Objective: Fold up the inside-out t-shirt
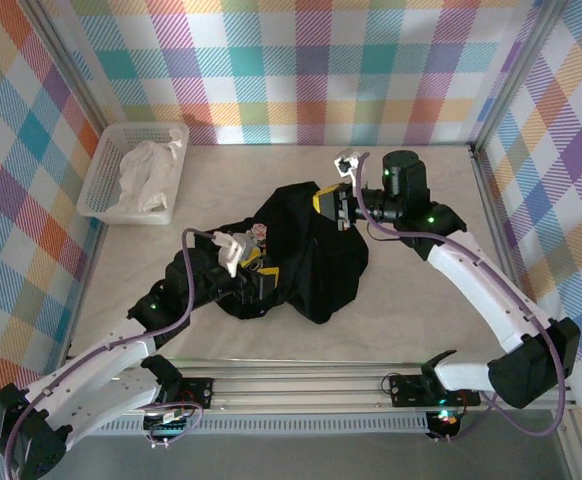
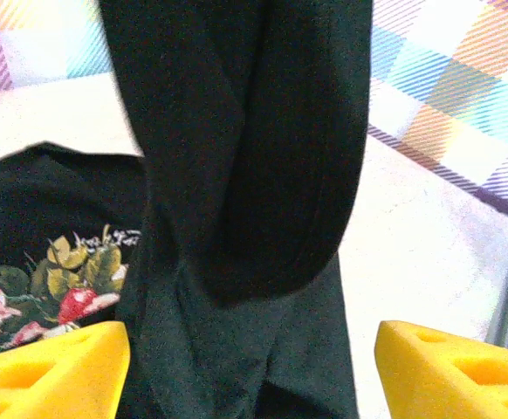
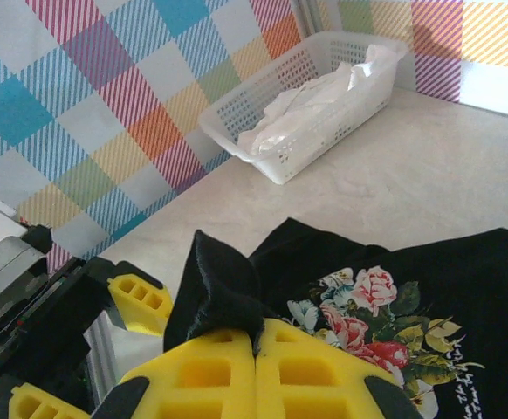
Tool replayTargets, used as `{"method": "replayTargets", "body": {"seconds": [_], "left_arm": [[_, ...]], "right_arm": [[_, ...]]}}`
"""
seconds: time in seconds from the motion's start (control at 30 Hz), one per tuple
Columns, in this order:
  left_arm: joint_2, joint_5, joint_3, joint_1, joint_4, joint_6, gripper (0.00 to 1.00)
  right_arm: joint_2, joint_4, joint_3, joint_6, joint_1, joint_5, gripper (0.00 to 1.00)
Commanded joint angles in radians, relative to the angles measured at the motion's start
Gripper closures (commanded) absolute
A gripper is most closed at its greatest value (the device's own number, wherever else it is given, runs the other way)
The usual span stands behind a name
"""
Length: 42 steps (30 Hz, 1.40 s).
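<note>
t-shirt (image 1: 311, 262) | fabric between spread left tool (image 2: 252, 340) | right tool (image 3: 256, 336) pinching its corner

A white plastic basket (image 1: 99, 178) with slotted walls stands at the far left corner of the pale, marbled tabletop (image 1: 241, 170), close against the side wall. A crumpled white cloth (image 1: 149, 172) lies bunched inside it, with one end poking above the rim at the far side. Plaid walls (image 1: 311, 70) in pink, teal, orange, yellow and purple checks enclose the tabletop on three sides. A ribbed aluminium rail (image 1: 301, 378) runs along the near edge.
</note>
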Motion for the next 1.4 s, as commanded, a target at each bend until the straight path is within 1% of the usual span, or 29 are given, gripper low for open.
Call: {"method": "replayTargets", "body": {"seconds": [0.0, 0.07, 0.23, 0.33, 0.5, 0.6, 0.7, 0.8, 0.9, 0.93, 1.1, 1.17, 1.2, 1.23, 1.27, 1.3, 1.37], "left_arm": [[0.002, -0.04, -0.035, -0.016, 0.101, 0.186, 0.28], [0.006, -0.074, -0.066, -0.022, 0.181, 0.248, 0.29], [0.019, -0.13, -0.093, -0.023, 0.246, 0.404, 0.29], [0.042, -0.114, -0.099, -0.023, 0.266, 0.471, 0.28], [0.079, -0.042, -0.097, -0.026, 0.309, 0.525, 0.28], [0.088, -0.052, -0.098, -0.027, 0.315, 0.544, 0.3], [0.088, -0.041, -0.101, -0.028, 0.319, 0.544, 0.37], [0.084, -0.042, -0.105, -0.03, 0.324, 0.54, 0.47], [0.084, -0.046, -0.102, -0.031, 0.322, 0.531, 0.59], [0.083, -0.049, -0.101, -0.03, 0.321, 0.524, 0.64], [0.079, -0.06, -0.098, -0.03, 0.321, 0.507, 0.82], [0.076, -0.075, -0.096, -0.031, 0.325, 0.483, 0.91], [0.072, -0.08, -0.095, -0.03, 0.328, 0.466, 0.94], [0.064, -0.086, -0.093, -0.03, 0.331, 0.436, 0.97], [0.052, -0.106, -0.091, -0.031, 0.335, 0.387, 1.0], [0.04, -0.133, -0.085, -0.031, 0.334, 0.326, 1.0], [-0.002, -0.219, -0.065, -0.024, 0.309, 0.15, 1.0]], "right_arm": [[0.015, -0.005, 0.044, 0.026, -0.005, -0.061, 1.0], [0.026, -0.001, 0.048, 0.032, -0.005, -0.074, 1.0], [0.03, 0.009, 0.045, 0.038, -0.005, -0.082, 1.0], [0.034, 0.01, 0.046, 0.037, -0.006, -0.089, 1.0], [0.039, 0.016, 0.043, 0.038, -0.006, -0.089, 1.0], [0.036, 0.018, 0.039, 0.039, -0.006, -0.089, 1.0], [0.036, 0.019, 0.039, 0.037, -0.006, -0.088, 1.0], [0.037, 0.018, 0.042, 0.036, -0.008, -0.088, 1.0], [0.04, 0.017, 0.045, 0.036, -0.008, -0.088, 1.0], [0.042, 0.018, 0.045, 0.036, -0.008, -0.087, 1.0], [0.042, 0.017, 0.042, 0.04, -0.009, -0.086, 1.0], [0.04, 0.018, 0.041, 0.042, -0.009, -0.081, 1.0], [0.04, 0.018, 0.04, 0.041, -0.01, -0.074, 1.0], [0.038, 0.013, 0.039, 0.043, -0.012, -0.051, 1.0], [0.036, 0.001, 0.04, 0.049, -0.009, -0.002, 1.0], [0.035, -0.018, 0.043, 0.056, -0.009, 0.058, 1.0], [0.027, -0.064, 0.044, 0.061, 0.001, 0.26, 1.0]]}}
